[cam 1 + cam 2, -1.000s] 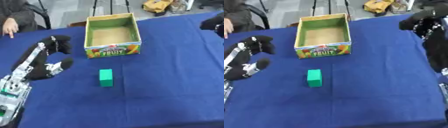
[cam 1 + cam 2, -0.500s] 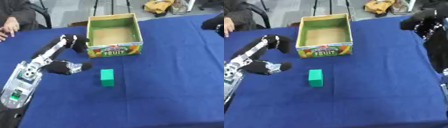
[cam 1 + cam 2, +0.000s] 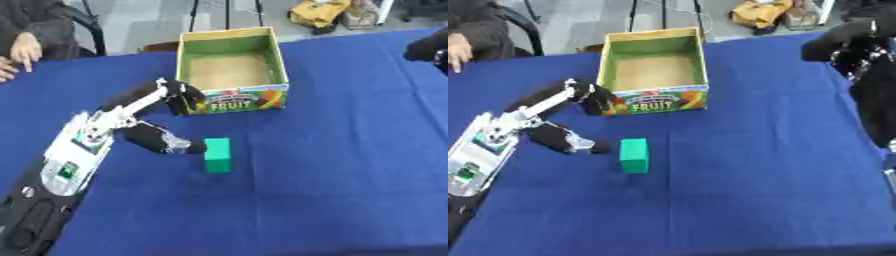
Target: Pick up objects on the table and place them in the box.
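Left eye view: box (image 3: 277, 70) empty at 12 o'clock, green block (image 3: 217, 154) ungrasped, left hand (image 3: 157, 139) spread open beside it.

Your left hand (image 3: 153, 131) reaches in from the lower left with fingers (image 3: 187, 97) and thumb (image 3: 181, 146) spread wide apart, curled at the tips and holding nothing, while your right hand (image 3: 839, 41) hangs raised at the upper right, dark, its fingers too indistinct to read.

Bright even light, soft blur throughout, faint shadows
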`<state>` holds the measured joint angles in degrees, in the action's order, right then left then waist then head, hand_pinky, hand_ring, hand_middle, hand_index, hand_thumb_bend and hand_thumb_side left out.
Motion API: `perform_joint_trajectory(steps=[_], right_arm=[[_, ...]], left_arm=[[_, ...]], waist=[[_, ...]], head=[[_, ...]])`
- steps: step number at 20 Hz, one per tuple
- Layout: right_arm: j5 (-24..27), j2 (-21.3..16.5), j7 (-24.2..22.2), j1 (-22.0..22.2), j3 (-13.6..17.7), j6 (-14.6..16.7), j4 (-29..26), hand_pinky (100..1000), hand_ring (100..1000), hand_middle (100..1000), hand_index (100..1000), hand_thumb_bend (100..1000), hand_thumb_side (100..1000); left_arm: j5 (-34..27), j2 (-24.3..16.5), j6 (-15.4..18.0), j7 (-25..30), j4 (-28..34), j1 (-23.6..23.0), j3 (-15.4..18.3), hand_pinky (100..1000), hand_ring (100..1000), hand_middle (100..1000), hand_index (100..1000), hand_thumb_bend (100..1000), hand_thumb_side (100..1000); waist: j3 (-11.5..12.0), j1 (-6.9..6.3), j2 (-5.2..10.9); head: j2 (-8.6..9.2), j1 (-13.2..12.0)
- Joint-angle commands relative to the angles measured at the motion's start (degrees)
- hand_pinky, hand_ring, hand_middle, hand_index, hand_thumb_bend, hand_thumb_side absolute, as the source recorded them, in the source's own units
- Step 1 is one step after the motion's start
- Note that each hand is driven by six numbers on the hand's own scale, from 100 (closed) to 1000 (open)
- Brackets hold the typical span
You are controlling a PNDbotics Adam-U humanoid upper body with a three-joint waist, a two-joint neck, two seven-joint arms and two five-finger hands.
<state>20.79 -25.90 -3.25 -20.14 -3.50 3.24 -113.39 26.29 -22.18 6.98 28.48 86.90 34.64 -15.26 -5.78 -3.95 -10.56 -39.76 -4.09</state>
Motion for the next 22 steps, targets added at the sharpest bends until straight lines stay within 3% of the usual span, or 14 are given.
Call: perform_joint_trajectory(steps=[1, 13, 22], right_arm=[[0.3, -0.5, -0.2, -0.7, 0.1, 0.0, -1.2, 719, 673, 555, 613, 100, 859], [0.3, -0.3, -0.4, -0.8, 0.0, -0.1, -1.2, 719, 673, 554, 613, 100, 861], [0.3, -0.2, -0.5, -0.9, -0.1, -0.1, -1.2, 719, 674, 554, 613, 100, 862]], left_arm=[[3.2, 0.1, 1.4, 0.2, -1.7, 2.2, -0.7, 606, 616, 622, 826, 761, 537], [14.9, 3.7, 6.7, -0.6, -8.3, 5.3, -3.6, 649, 676, 684, 857, 819, 511], [23.6, 6.2, 9.7, -3.7, -12.1, 5.7, -3.8, 654, 685, 692, 868, 711, 424]], waist=[[-0.1, 0.20, 1.03], [-0.6, 0.14, 0.89], [-0.9, 0.08, 0.86]], head=[[-0.37, -0.2], [-0.44, -0.6], [-0.36, -0.8]])
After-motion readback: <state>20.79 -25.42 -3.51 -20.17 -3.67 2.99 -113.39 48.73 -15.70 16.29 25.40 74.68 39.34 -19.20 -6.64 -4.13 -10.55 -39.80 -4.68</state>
